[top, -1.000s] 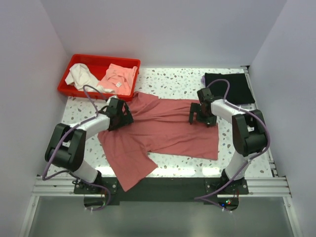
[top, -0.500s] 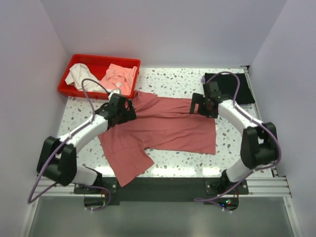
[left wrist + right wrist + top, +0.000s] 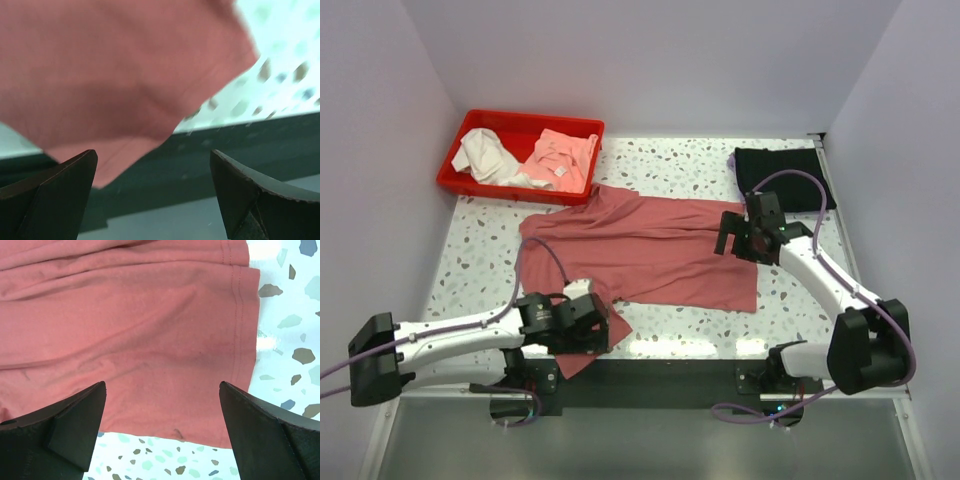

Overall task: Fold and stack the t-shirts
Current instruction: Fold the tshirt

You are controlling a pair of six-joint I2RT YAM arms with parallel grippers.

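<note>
Flanking rose shirt (image 3: 665, 255): red bin (image 3: 490, 187), black shirt (image 3: 788, 176); left tool (image 3: 600, 328), right tool (image 3: 728, 234) both wide, empty.

Dusty rose-red cloth t-shirt (image 3: 660, 255) lying matt and creased, white speckled stone-look table (image 3: 670, 160) gleaming smooth, red plastic bin (image 3: 480, 187) shining faintly

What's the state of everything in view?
rose-red t-shirt: unfolded, spread out
black t-shirt: folded, far right corner
red bin: holds white cloth and pink cloth
left gripper: open, at shirt's near-left corner
right gripper: open, above shirt's right edge
</note>
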